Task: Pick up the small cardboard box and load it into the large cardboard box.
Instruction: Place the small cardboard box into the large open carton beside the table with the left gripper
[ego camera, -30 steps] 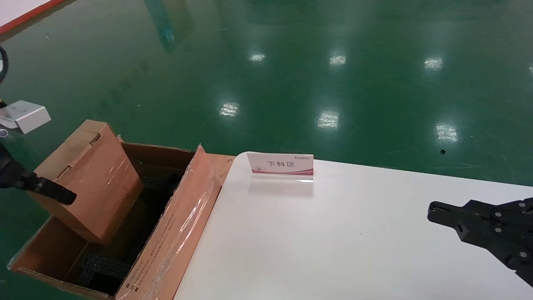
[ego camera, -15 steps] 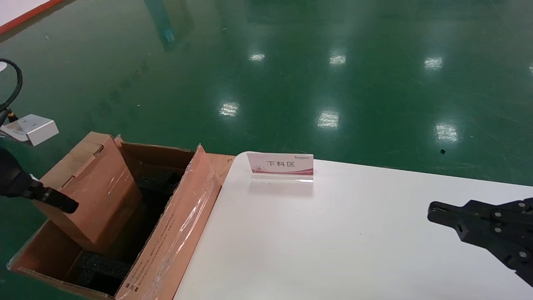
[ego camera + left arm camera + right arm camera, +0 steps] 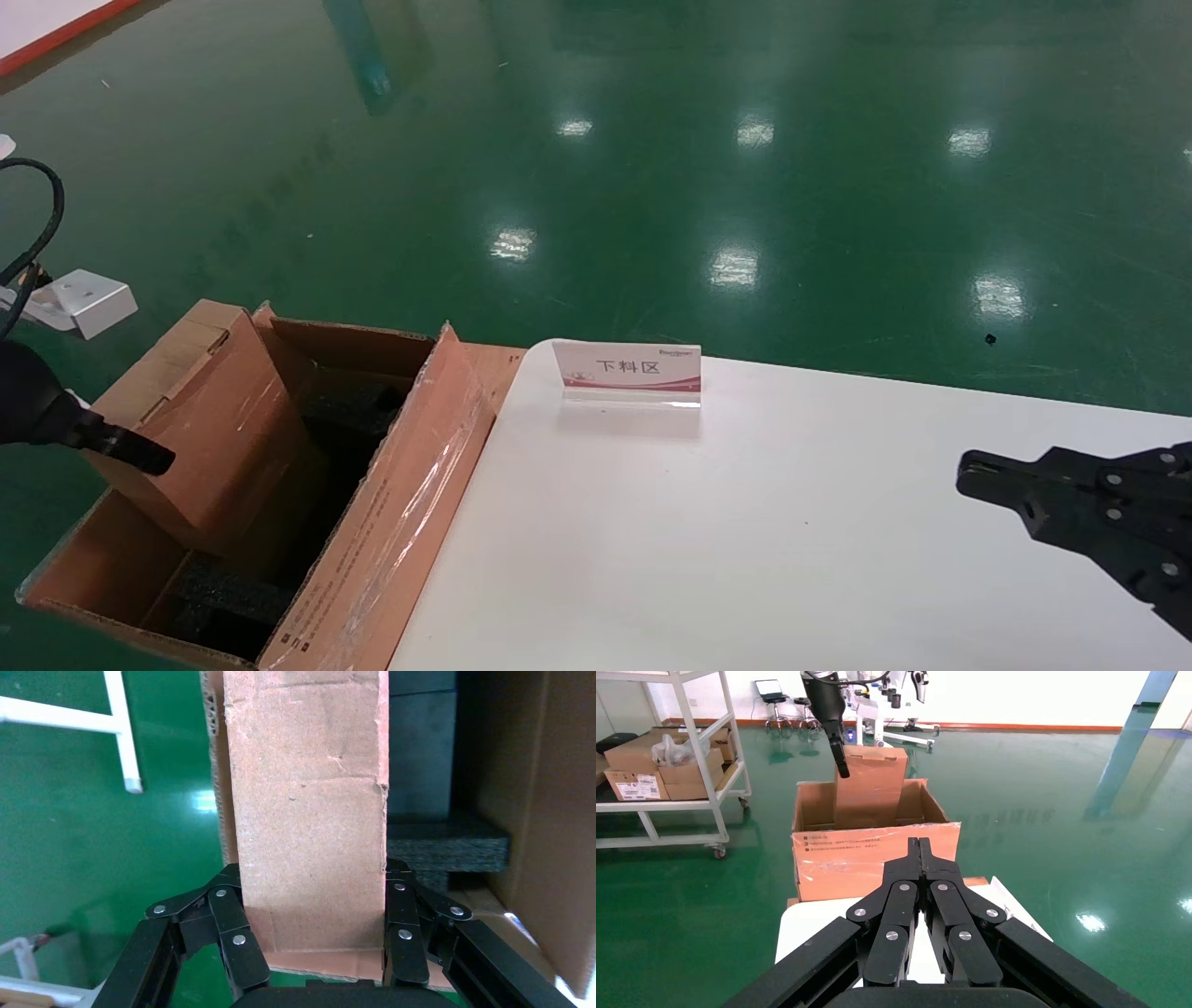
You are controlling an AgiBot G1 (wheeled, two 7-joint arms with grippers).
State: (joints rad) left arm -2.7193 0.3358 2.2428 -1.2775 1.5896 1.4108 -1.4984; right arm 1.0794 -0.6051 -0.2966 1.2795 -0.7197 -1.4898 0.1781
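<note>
The small cardboard box [image 3: 219,424], a flat reddish-brown slab, stands tilted with its lower end inside the large cardboard box [image 3: 410,503], a long open carton with taped flaps beside the table's left end. My left gripper [image 3: 130,447] is shut on the small box's upper end; in the left wrist view its fingers [image 3: 239,945] clamp both faces of the slab [image 3: 309,818]. Black foam blocks [image 3: 443,843] lie inside the carton. My right gripper [image 3: 968,471] is shut and empty over the table's right side. The right wrist view shows the carton [image 3: 873,857] with the small box [image 3: 870,787] in it.
A white table [image 3: 745,540] carries a small pink-and-white sign [image 3: 629,368] near its far edge. Green floor surrounds it. A white block [image 3: 79,303] at left is part of my left arm. A shelf trolley with boxes [image 3: 663,769] stands beyond the carton.
My left gripper has lowered the small box deeper into the large carton and slightly leftward. The right arm has not moved.
</note>
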